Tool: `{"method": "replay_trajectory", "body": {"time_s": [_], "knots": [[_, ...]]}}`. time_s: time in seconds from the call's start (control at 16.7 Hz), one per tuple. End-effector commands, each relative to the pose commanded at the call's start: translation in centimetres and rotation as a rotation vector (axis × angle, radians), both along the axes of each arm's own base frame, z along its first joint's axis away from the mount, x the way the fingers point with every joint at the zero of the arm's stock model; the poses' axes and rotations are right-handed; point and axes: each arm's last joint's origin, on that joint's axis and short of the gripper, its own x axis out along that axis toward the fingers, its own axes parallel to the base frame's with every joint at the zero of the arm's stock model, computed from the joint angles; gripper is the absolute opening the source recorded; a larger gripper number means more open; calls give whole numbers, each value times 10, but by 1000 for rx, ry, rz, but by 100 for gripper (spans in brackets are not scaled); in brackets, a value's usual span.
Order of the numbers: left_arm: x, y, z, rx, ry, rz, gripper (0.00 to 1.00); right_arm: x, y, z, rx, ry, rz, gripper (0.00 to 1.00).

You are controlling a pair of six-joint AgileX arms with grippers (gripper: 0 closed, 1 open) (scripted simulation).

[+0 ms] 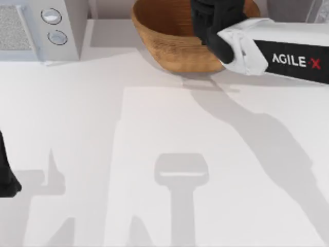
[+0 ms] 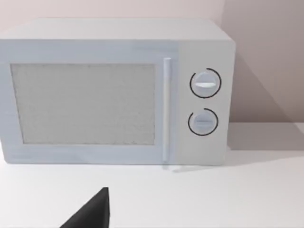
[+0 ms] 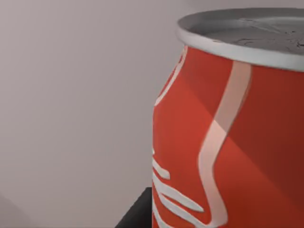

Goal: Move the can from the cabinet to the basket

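My right gripper (image 1: 216, 25), over the orange-brown wooden basket (image 1: 164, 49) at the far side, grips the red slim can (image 3: 228, 142), so only the release remains, I judge.

The basket (image 1: 169, 46) at the top centre of the top view is orange-brown wood, its inside smooth and fine-grained. The can (image 3: 228, 142) looks like smooth painted metal — glossy red with white script, under a bare grey metal lid with a raised rim. The microwave (image 2: 114, 92) is matt pale grey, plastic-looking, with a speckled door panel and two smooth round knobs. The table (image 1: 154, 134) is plain white and matt. The right arm's casing (image 1: 288, 54) — upper right — is smooth white and black.
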Motion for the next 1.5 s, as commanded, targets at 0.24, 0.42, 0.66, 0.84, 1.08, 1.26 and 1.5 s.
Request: {"method": "replay_trajectory", "body": {"time_s": [0.24, 0.42, 0.66, 0.84, 1.08, 1.26, 1.5], "knots": [[0, 0, 0, 0, 0, 0, 100, 11, 2, -3, 1, -5, 1, 0], [0, 0, 0, 0, 0, 0, 100, 21, 3, -5, 6, -13, 2, 0], [0, 0, 0, 0, 0, 0, 100, 22, 3, -5, 6, -13, 2, 0], [0, 0, 0, 0, 0, 0, 100, 22, 3, -5, 6, -13, 2, 23], [0, 0, 0, 0, 0, 0, 100, 22, 3, -5, 6, -13, 2, 53], [0, 0, 0, 0, 0, 0, 100, 22, 3, -5, 6, -13, 2, 75], [0, 0, 0, 0, 0, 0, 100, 22, 3, -5, 6, -13, 2, 100]]}}
